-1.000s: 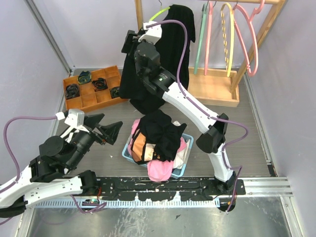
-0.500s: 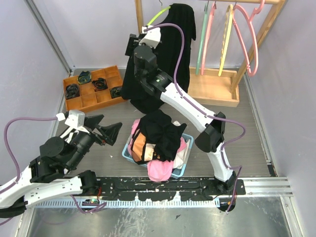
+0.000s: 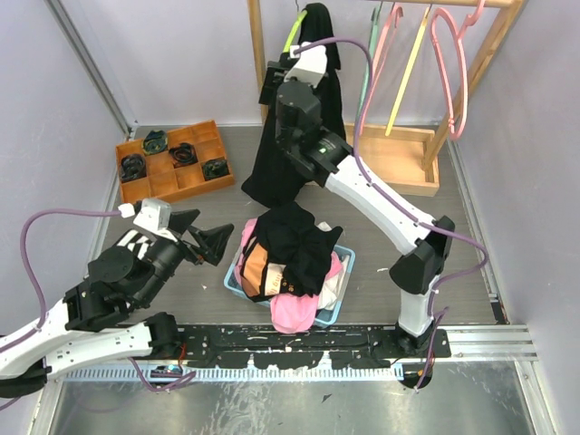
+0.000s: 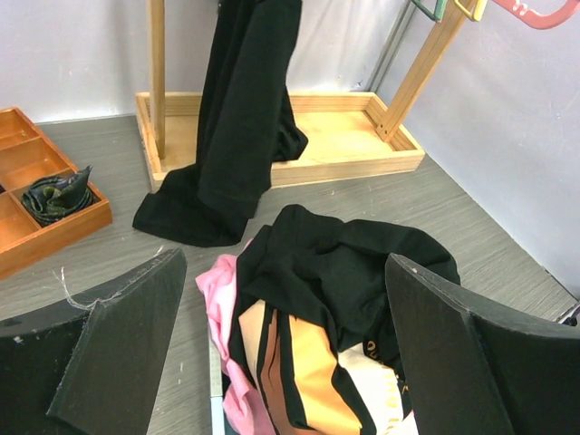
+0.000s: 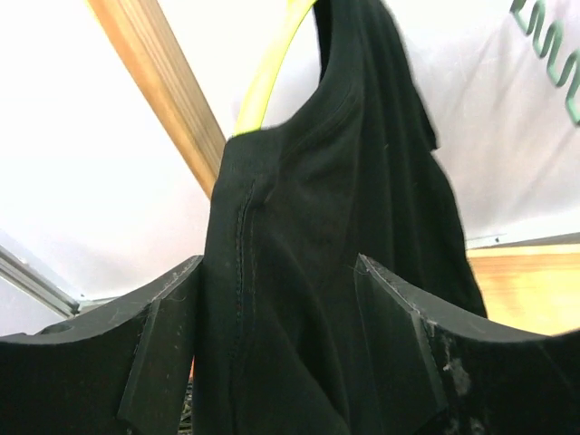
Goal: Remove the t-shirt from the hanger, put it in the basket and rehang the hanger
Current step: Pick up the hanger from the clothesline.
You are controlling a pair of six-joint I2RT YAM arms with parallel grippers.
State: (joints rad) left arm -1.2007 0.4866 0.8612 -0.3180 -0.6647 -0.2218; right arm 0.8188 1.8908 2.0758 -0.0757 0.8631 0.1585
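Note:
A black t-shirt (image 3: pixel 275 170) hangs on a yellow-green hanger (image 3: pixel 292 33) from the wooden rack at the back, its hem resting on the floor. My right gripper (image 3: pixel 272 85) is raised at the shirt's upper left side. In the right wrist view it (image 5: pixel 281 340) is open, with the shirt's shoulder fabric (image 5: pixel 344 181) between and just beyond the spread fingers. The hanger (image 5: pixel 268 76) sticks out above. My left gripper (image 3: pixel 201 241) is open and empty, low at the left. In the left wrist view it (image 4: pixel 281 353) faces the laundry pile and the hanging shirt (image 4: pixel 240 118).
A blue basket (image 3: pixel 343 272) heaped with black, orange and pink clothes (image 4: pixel 335 272) stands mid-floor. An orange compartment tray (image 3: pixel 172 163) sits at the back left. The rack's wooden base (image 3: pixel 399 159) and post (image 5: pixel 168 91) are near. Pink and yellow hangers (image 3: pixel 449 54) hang at the right.
My right arm has swung right along the rack, and the shirt and hanger have shifted right with it. The other hangers have swayed. My left gripper has edged slightly right.

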